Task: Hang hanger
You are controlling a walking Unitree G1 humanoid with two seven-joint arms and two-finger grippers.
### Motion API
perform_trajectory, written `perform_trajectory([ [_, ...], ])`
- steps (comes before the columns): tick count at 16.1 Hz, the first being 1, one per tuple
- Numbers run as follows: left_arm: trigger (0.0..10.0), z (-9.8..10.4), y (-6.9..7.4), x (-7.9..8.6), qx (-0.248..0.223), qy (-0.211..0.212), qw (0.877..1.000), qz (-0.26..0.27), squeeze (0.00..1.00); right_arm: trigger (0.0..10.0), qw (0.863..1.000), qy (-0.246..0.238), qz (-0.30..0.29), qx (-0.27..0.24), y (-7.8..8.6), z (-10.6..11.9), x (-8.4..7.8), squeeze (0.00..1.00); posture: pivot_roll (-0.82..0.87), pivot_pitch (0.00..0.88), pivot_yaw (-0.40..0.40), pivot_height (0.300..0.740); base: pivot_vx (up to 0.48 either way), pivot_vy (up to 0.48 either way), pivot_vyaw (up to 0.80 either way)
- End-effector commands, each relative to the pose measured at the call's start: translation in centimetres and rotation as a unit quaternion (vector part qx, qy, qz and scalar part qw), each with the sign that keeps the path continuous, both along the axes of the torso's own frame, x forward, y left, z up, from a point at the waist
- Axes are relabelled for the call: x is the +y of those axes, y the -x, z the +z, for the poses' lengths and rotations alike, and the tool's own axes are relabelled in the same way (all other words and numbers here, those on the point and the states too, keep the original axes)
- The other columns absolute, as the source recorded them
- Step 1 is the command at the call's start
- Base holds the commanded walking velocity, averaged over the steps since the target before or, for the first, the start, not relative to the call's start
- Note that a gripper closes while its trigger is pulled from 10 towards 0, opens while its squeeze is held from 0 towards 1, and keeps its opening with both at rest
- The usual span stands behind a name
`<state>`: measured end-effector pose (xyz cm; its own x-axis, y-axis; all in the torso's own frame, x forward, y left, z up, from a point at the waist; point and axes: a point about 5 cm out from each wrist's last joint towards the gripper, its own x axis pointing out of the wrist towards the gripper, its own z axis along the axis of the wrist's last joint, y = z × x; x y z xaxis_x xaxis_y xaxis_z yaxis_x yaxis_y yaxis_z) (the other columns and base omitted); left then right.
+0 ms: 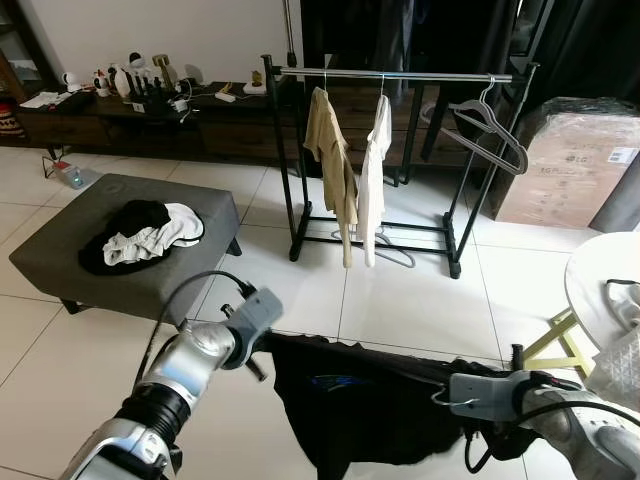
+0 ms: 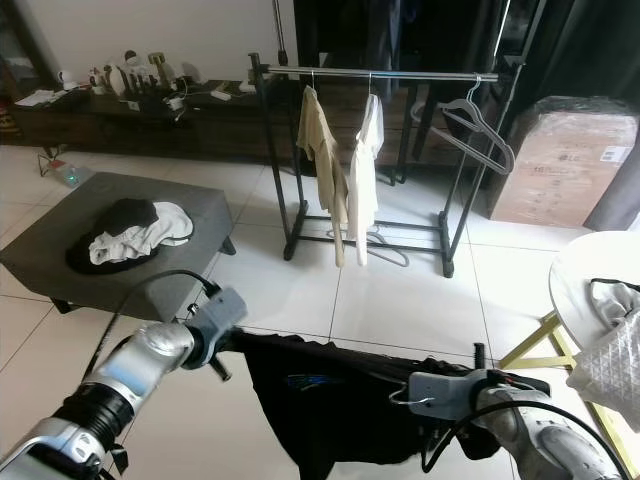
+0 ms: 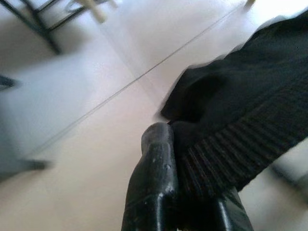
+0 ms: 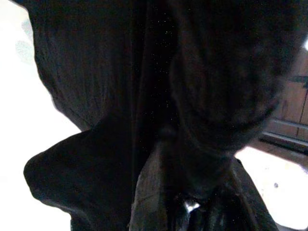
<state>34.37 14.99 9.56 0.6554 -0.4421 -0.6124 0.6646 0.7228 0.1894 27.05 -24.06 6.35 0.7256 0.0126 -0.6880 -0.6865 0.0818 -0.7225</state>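
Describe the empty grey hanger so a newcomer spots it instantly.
Find the black clothes rack with the silver rail standing on the white tiled floor. Two shirts hang near its middle, a tan shirt and a white shirt. The grey plastic hanger hangs at the rail's right end, tilted, and is one of two bare ones up there.

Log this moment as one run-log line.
phase: carrying | left gripper: shut on black garment | right gripper: at garment, grip unclear | clothes rack: ahead, two shirts hung

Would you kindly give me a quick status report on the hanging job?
Left gripper shut on black garment, one end. Right gripper at the other end, grip unclear. Rack ahead across open tile; two shirts and two spare hangers on it.
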Motion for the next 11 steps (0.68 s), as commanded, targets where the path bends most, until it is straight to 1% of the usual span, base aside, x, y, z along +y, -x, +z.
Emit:
perform_trajectory([
  [1,0.0,1.3,0.2,6.1,0.014,-0.017,0.995,0.095,0.00,10.0,0.976,0.108,-0.183,0.045,2.3,-0.1,-8.8,0.00,-0.15,0.052,0.010,0.740,0.000,0.000,0.00],
  [2,8.5,2.0,0.7,4.4,0.016,0.020,0.999,0.040,0.00,10.0,0.978,0.042,-0.202,0.042,1.9,-0.5,-7.5,0.00,-0.15,0.054,0.011,0.740,0.000,0.000,0.00],
  [3,10.0,2.2,1.6,2.2,0.014,0.054,0.998,-0.029,0.00,10.0,0.976,-0.036,-0.213,0.038,1.2,-0.7,-5.6,0.00,-0.15,0.056,0.013,0.740,0.000,0.000,0.00],
  [4,10.0,2.2,1.8,1.7,0.014,0.064,0.997,-0.040,0.00,10.0,0.974,-0.056,-0.218,0.037,1.0,-0.7,-5.2,0.00,-0.15,0.058,0.013,0.740,0.000,0.000,0.00],
  [5,10.0,1.6,2.8,0.8,0.027,0.066,0.994,-0.078,0.00,10.0,0.967,-0.113,-0.225,0.034,0.5,-0.6,-3.9,0.00,-0.15,0.062,0.013,0.740,0.000,0.000,0.00],
  [6,10.0,0.6,3.8,0.5,0.047,0.035,0.992,-0.107,1.00,10.0,0.959,-0.168,-0.225,0.037,0.1,-0.2,-2.4,0.00,-0.15,0.067,0.013,0.740,0.000,0.000,0.00],
  [8,10.0,0.3,4.2,0.3,0.053,0.025,0.992,-0.116,1.00,10.0,0.953,-0.204,-0.222,0.044,-0.1,0.0,-1.5,0.00,-0.15,0.075,0.013,0.740,0.000,0.000,0.00],
  [9,10.0,0.9,4.7,-0.4,0.055,0.036,0.988,-0.136,1.00,10.0,0.946,-0.238,-0.212,0.052,-0.4,0.3,-0.3,0.00,-0.15,0.085,0.012,0.740,0.000,0.000,0.00],
  [10,10.0,1.1,5.0,-0.9,0.056,0.043,0.985,-0.156,1.00,10.0,0.947,-0.246,-0.200,0.060,-0.4,0.3,0.4,0.00,-0.15,0.094,0.014,0.740,0.000,0.000,0.00],
  [11,10.0,1.2,5.2,-1.0,0.054,0.039,0.984,-0.165,1.00,10.0,0.947,-0.247,-0.195,0.066,-0.3,0.2,0.7,0.00,-0.15,0.097,0.015,0.740,0.000,0.000,0.00],
])
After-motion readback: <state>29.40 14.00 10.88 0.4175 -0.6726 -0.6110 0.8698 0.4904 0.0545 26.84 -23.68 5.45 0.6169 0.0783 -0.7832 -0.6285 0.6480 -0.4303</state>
